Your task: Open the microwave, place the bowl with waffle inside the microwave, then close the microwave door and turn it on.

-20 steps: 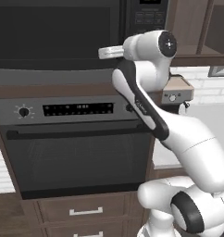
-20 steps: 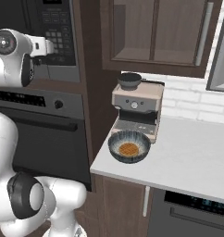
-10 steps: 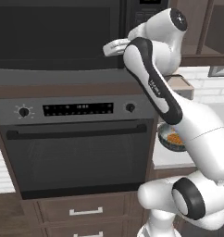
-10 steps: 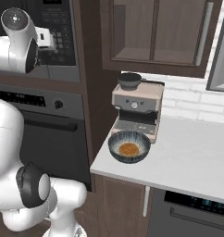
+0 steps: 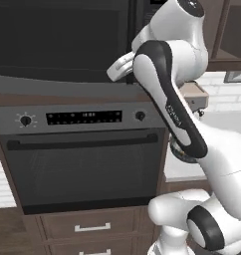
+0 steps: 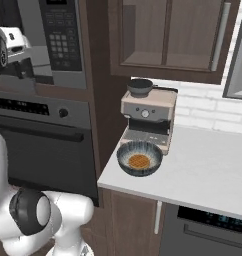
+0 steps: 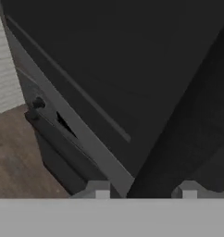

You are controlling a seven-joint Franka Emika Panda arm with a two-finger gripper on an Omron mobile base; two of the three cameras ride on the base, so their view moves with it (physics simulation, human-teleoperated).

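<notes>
Reaching with parted, empty tool [image 7: 146, 192] toward stiff, hinged microwave door [image 5: 60, 40]; grip recommended at its free edge.

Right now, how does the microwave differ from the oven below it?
The microwave has a black keypad panel on its right side; the oven has a display strip with round knobs across its top. The oven door carries a long bar handle; the microwave door shows none. The microwave sits higher, at the level of the gripper; the oven sits under it, above the drawers. Both are built in and dark-fronted; the oven is closed, the microwave door partly open.
</notes>
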